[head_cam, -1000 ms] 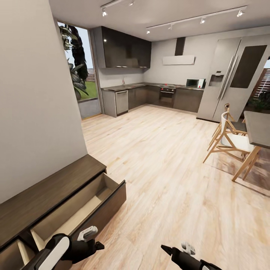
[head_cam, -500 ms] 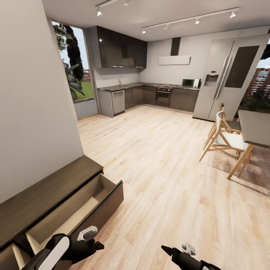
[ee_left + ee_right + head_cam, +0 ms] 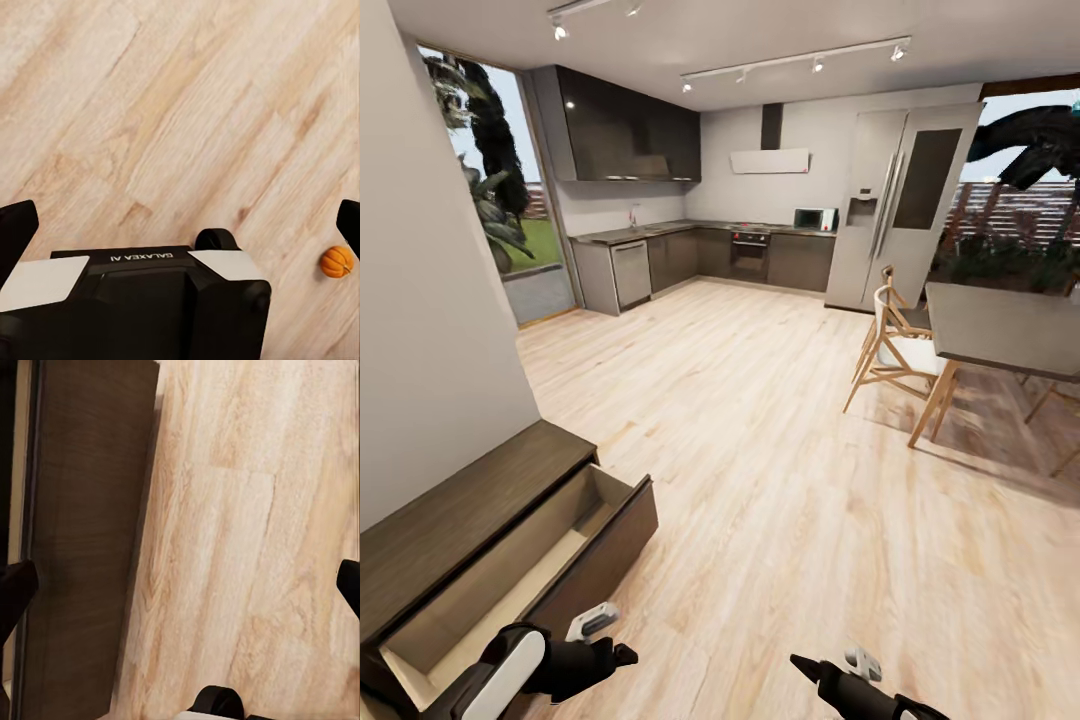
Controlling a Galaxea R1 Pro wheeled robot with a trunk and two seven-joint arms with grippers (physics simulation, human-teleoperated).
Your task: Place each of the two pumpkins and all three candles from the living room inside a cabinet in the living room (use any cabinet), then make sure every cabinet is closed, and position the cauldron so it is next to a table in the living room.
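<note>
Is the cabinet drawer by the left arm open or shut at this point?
Open. In the head view the cabinet has its drawer pulled out, showing a pale, apparently empty interior.

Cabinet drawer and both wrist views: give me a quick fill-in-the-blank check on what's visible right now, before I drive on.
1. The drawer of the cabinet stands ____.
2. In the left wrist view, a small orange ____ lies on the wooden floor.
3. The left gripper and the right gripper both hold ____.
4. In the head view, a wooden ____ stands tucked against the dining table.

Missing words: open; pumpkin; nothing; chair
</note>
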